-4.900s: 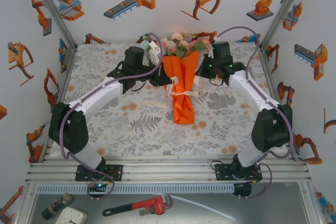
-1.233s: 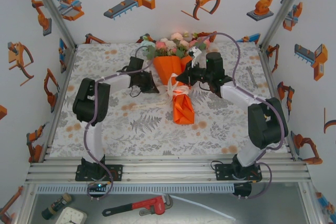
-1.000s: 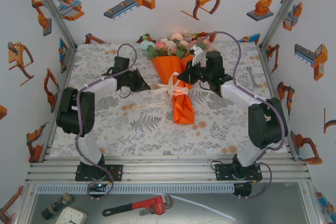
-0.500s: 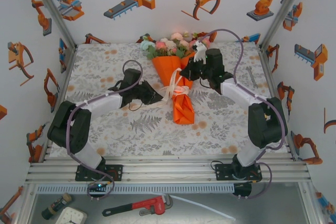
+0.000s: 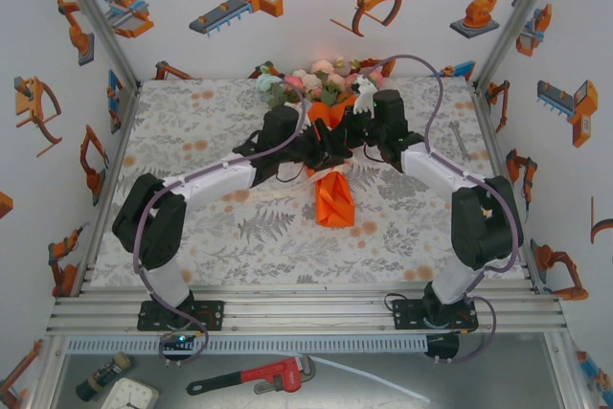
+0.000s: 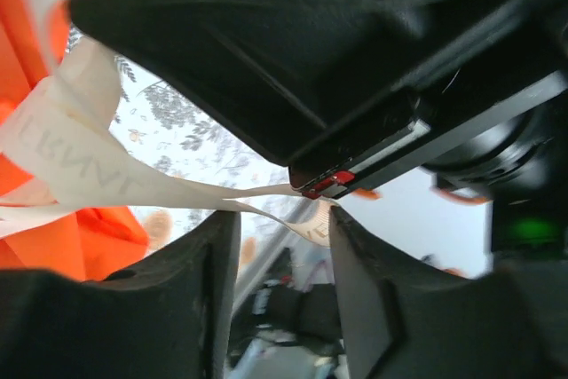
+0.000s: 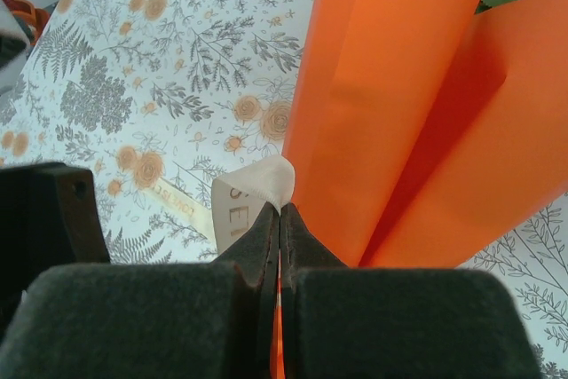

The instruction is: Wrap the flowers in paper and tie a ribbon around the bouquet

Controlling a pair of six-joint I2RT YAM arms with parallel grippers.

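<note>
While right gripper (image 7: 280,216) clamps ribbon (image 7: 250,189) (beside bouquet (image 7: 382,104)), left gripper (image 6: 280,237) stands open.

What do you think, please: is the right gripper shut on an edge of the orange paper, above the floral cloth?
Not quite: the right gripper is shut on a loop of the cream ribbon, not on the orange paper, which rises just beside it. The right wrist view shows this. The gripper is indeed above the floral cloth.

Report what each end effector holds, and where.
The right end effector is shut on the ribbon, pinching a loop beside the paper. The left end effector stands open, gripping nothing; ribbon runs past it.
</note>
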